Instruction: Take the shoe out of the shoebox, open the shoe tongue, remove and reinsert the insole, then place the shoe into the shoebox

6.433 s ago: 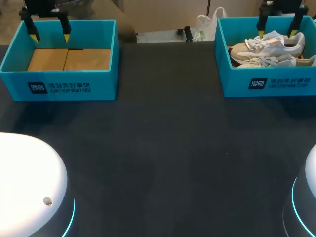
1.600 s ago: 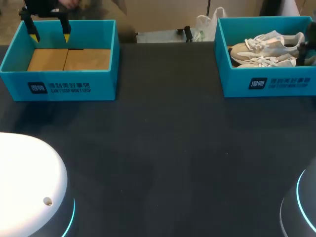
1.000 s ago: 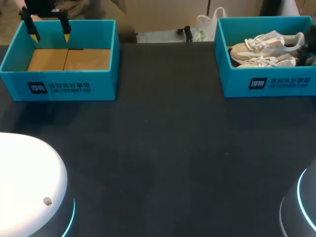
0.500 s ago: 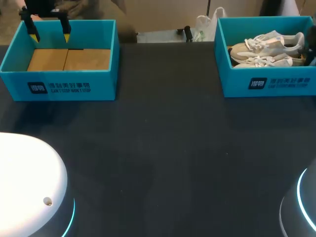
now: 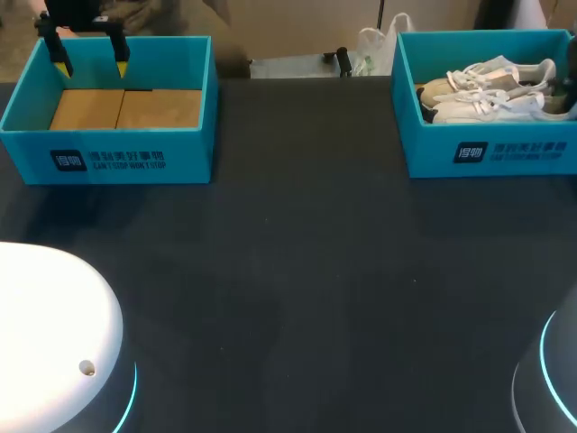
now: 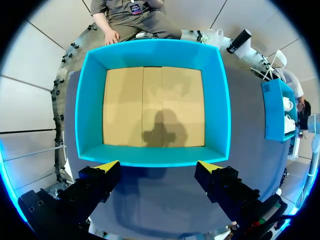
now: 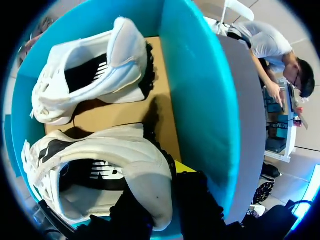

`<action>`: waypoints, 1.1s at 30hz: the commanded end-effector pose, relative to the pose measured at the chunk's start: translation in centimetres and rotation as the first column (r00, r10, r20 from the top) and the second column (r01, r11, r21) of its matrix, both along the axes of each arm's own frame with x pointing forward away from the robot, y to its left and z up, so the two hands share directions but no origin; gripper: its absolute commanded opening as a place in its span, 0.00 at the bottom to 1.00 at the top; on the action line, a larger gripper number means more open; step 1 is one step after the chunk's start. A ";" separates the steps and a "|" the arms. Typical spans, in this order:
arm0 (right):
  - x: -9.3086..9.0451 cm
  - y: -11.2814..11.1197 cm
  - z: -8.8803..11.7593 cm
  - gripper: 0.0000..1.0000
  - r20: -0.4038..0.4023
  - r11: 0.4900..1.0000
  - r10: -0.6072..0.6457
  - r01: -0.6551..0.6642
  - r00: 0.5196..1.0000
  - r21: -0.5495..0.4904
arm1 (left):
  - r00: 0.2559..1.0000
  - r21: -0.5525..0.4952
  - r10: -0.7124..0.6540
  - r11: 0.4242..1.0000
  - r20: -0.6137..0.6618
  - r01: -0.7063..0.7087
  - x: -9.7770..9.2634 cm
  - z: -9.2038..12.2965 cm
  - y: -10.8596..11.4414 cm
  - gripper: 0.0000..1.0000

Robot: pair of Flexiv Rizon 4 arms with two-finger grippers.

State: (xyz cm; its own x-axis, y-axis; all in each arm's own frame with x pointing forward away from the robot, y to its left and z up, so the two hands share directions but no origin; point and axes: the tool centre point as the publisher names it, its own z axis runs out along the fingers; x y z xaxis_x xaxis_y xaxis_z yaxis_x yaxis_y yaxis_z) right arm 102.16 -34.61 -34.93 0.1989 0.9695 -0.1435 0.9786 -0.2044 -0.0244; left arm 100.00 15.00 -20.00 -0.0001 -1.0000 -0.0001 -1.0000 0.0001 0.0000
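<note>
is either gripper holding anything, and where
The right gripper grips the nearer shoe by its heel; the left gripper is open, holding nothing.

The near shoe (image 7: 100, 150) partly hides fingers (image 7: 196, 199) of the right gripper (image 7: 159, 186).

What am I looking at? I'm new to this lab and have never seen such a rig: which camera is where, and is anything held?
This is a two-armed robot at a dark table. One picture looks down from above; the other two come from wrist cameras. The left gripper hangs open over a blue box with a bare cardboard floor. A second blue box holds two white shoes. The right gripper sits inside it and seems to pinch the heel of the nearer shoe; the other shoe lies untouched.
</note>
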 end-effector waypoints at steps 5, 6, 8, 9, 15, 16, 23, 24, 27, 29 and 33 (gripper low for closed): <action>0.4 0.2 3.5 0.00 0.026 0.999 -0.031 0.031 0.999 -0.014 | 1.000 0.000 0.000 1.000 0.000 0.000 0.0 0.0 0.0 1.00; 0.5 0.1 3.9 0.00 0.027 0.999 -0.034 0.035 0.999 -0.016 | 1.000 0.000 0.000 1.000 0.000 0.000 0.0 0.0 0.0 1.00; 0.6 0.0 4.6 0.00 0.031 0.999 -0.039 0.040 0.999 -0.027 | 1.000 0.000 0.000 1.000 0.000 0.000 0.0 0.0 0.0 1.00; 0.6 0.0 5.1 0.00 0.032 0.999 -0.043 0.044 0.999 -0.031 | 1.000 0.000 0.000 1.000 0.000 0.000 0.0 0.0 0.0 1.00; 0.9 0.1 7.6 0.00 0.033 0.995 -0.085 0.087 0.996 -0.045 | 1.000 0.000 0.000 1.000 0.000 0.000 0.0 0.0 0.0 1.00; 0.9 0.1 7.9 0.00 0.035 0.995 -0.086 0.088 0.996 -0.047 | 1.000 0.000 0.000 1.000 0.000 0.000 0.0 0.0 0.0 1.00; 0.8 0.3 11.8 0.00 0.048 0.991 -0.111 0.114 0.993 -0.067 | 1.000 0.000 0.000 1.000 0.000 0.000 0.0 0.0 0.0 1.00; 0.7 0.4 12.5 0.00 0.056 0.991 -0.108 0.112 0.993 -0.071 | 1.000 0.000 0.000 1.000 0.000 0.000 0.0 0.0 0.0 1.00; 0.1 1.1 14.8 0.00 0.074 0.992 -0.099 0.105 0.992 -0.076 | 1.000 0.000 0.000 1.000 0.000 0.000 0.0 0.0 0.0 1.00; -0.3 1.6 16.4 0.00 0.089 0.992 -0.086 0.093 0.992 -0.085 | 1.000 0.000 0.000 1.000 0.000 0.000 0.0 0.0 0.0 1.00; -2.0 3.2 19.4 0.00 0.124 0.994 -0.061 0.071 0.990 -0.084 | 1.000 0.000 0.000 1.000 0.000 0.000 0.0 0.0 0.0 1.00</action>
State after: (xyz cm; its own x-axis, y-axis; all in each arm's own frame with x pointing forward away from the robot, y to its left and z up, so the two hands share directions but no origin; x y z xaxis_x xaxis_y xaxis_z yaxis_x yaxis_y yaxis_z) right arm 103.00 -32.78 -18.97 0.2827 0.9395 -0.1933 0.9592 -0.2772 0.0553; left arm 100.00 14.99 -20.00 -0.0002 -1.0000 -0.0001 -1.0000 0.0002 0.0000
